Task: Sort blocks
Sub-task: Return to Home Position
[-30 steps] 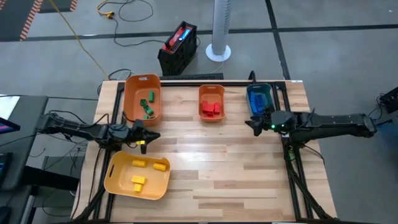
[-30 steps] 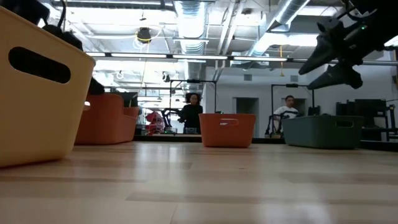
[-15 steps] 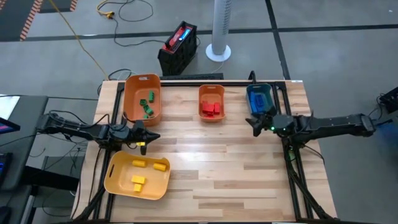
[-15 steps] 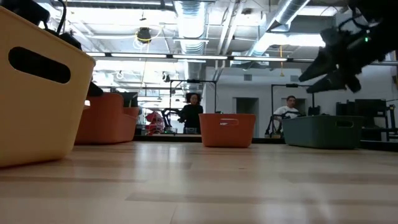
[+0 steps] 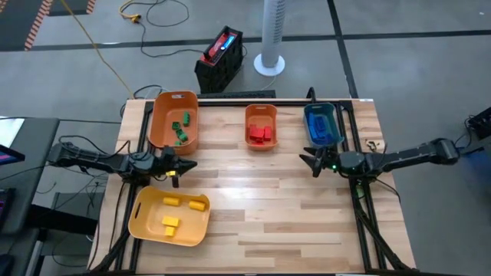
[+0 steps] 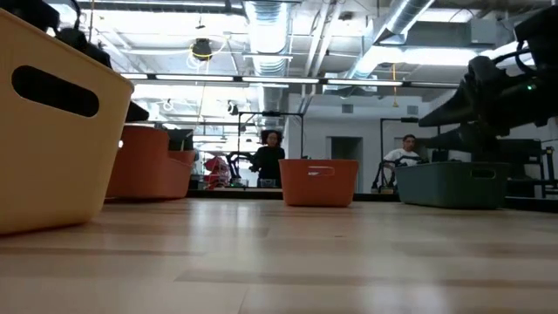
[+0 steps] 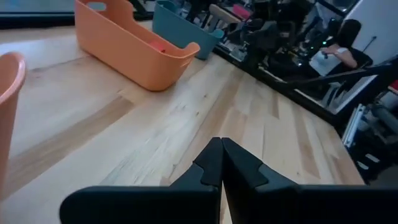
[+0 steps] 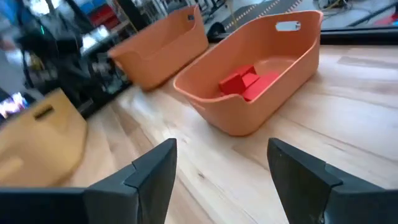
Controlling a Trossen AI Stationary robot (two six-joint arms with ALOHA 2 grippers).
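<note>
- High view: green blocks [image 5: 182, 132] in the left orange bin [image 5: 156, 123], red blocks [image 5: 261, 136] in the middle orange bin [image 5: 261, 108];
- Low view: right gripper [image 6: 425, 128] hangs near the teal bin [image 6: 449, 185];
- Left wrist view: left gripper [image 7: 221, 146] pinched tight, empty;
- Right wrist view: right gripper's fingers [image 8: 155, 171] wide apart, empty.

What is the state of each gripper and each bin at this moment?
left gripper: shut, empty.
right gripper: open, empty.
left orange bin: upright, holds green blocks.
right orange bin: upright, holds red blocks.
teal bin: upright, holds blue blocks.
yellow bin: upright, holds yellow blocks.
</note>
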